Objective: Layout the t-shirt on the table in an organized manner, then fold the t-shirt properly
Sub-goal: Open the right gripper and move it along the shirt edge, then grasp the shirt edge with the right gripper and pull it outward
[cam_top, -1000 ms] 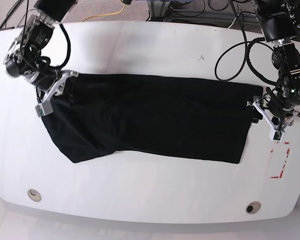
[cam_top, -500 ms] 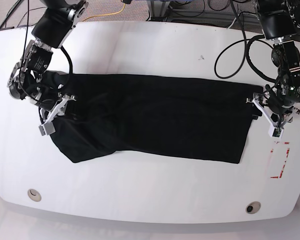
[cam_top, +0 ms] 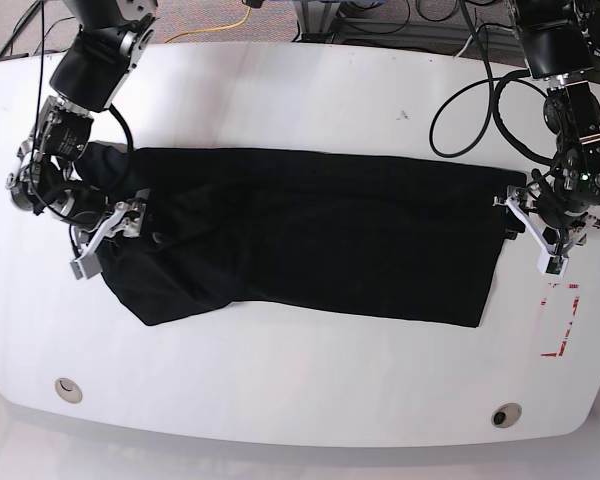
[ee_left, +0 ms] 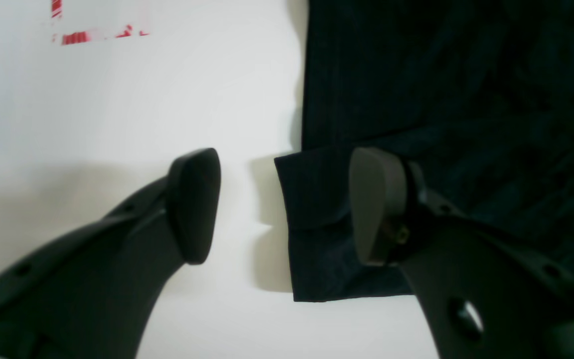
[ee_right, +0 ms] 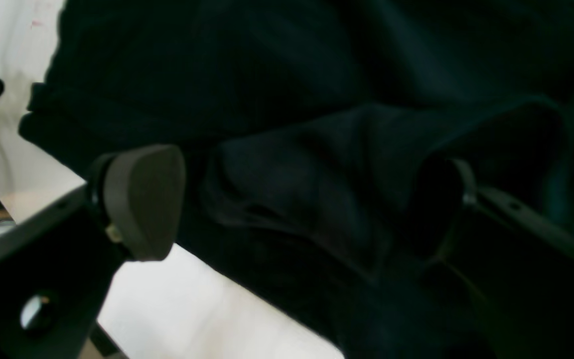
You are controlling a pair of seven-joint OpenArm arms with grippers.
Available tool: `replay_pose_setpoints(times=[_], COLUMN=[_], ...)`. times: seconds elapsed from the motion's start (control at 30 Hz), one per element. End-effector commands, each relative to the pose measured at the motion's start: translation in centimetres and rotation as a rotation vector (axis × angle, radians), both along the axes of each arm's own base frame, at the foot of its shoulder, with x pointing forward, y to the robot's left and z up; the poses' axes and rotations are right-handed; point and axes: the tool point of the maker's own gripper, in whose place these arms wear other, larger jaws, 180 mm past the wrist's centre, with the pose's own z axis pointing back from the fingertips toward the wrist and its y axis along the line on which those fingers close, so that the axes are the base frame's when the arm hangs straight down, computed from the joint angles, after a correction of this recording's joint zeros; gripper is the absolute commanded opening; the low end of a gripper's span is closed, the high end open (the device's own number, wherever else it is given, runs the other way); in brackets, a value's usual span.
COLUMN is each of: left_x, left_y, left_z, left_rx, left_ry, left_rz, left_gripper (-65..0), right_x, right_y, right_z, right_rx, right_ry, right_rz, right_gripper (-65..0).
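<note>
Table point(cam_top: 310, 90): glossy white, curved edges; far corners cut off by the base view. Two round grommets point(cam_top: 68, 389) near the front edge. Red dashed mark point(cam_top: 560, 320) at the robot's left end, only partly drawn in view; no writing or labels readable anywhere.

Shirt point(cam_top: 320, 235): plain black, no print, lying across the middle of the table as a long band. Edge at the robot's left end is fairly straight; the robot's right end sags toward the front in a rumpled lobe. Folds within the black are hard to make out. In the left wrist view a small hemmed flap sticks out from the side edge onto bare white.

Left gripper point(ee_left: 284, 204): jaws a little over half open, holding nothing. One pad point(ee_left: 195, 204) is over bare table, the other over the flap; the flap's edge lies between them. Whether either pad touches cloth or table cannot be told.

Right gripper point(ee_right: 297, 199): jaws spread wide, a raised hump of cloth between them. The far pad is almost lost against dark fabric. Contact with the cloth cannot be told; the view is dim and blurred.
</note>
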Motion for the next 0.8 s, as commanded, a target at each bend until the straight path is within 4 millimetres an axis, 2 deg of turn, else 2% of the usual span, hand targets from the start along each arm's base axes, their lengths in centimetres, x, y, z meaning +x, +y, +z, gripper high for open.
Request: replay_pose_setpoints(times=[0.0,0.23,0.43,0.63,0.77], left_x=[1.1,1.1,1.1,1.1,1.1], left_y=[0.3,0.2,0.1,0.1,0.1], left_z=[1.8,1.7,1.7,1.7,1.7], left_rx=[0.013,0.012,0.009,0.009,0.009], left_ry=[-0.058,-0.057,-0.058,-0.060,-0.060], left_rz=[-0.007,-0.010,-0.010,-0.010,-0.010], left_gripper=[-26.5,-26.5,-26.5,-26.5,-26.5], right_x=[0.9,-1.6,-4.3,-5.9,-5.8], right_y=[-2.4,-7.3,-9.8,-10.8,-10.6], right_z=[2.4,3.2,2.9,2.0,2.1], right_rx=[-0.054,-0.222,-0.316,-0.322,-0.315], right_ry=[-0.061,-0.038,-0.012,-0.032,-0.057], right_rz=[-0.022,-0.031,-0.033,-0.063,-0.055], right_gripper=[0.0,0.0,0.0,0.0,0.0])
